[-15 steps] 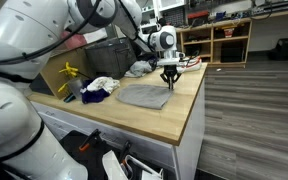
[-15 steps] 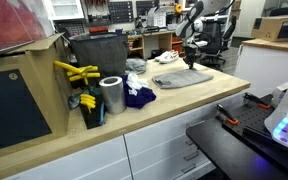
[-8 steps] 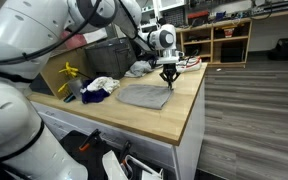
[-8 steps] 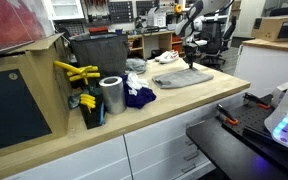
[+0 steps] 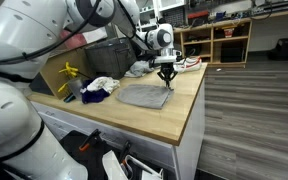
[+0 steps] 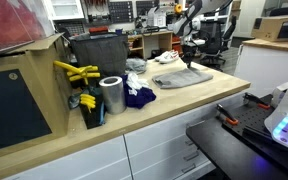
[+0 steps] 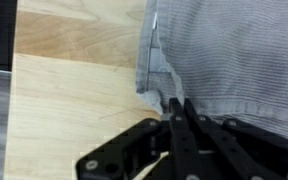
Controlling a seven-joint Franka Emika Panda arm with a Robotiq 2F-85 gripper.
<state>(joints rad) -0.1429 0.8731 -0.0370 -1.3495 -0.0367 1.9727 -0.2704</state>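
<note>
A grey cloth [image 5: 144, 96] lies flat on the wooden worktop [image 5: 184, 110]; it also shows in an exterior view [image 6: 182, 77]. My gripper [image 5: 167, 76] stands over the cloth's far right corner, fingers pointing down. In the wrist view the gripper [image 7: 176, 104] is shut, with the cloth's hemmed edge [image 7: 154, 85] pinched between the fingertips and puckered up there. The rest of the cloth [image 7: 234, 50] spreads away from the fingers. In an exterior view the gripper [image 6: 189, 62] hangs just above the cloth.
A blue cloth [image 5: 94, 92] and a white cloth [image 5: 104, 83] lie left of the grey one. A dark bin [image 5: 109, 55] stands behind them. Yellow tools [image 6: 76, 72] and a metal can [image 6: 111, 96] sit nearby. The worktop's edge [image 5: 199, 95] is close to the gripper.
The gripper has shifted slightly up and to the left, with the cloth's corner pinched in it. Everything else stays where it was.
</note>
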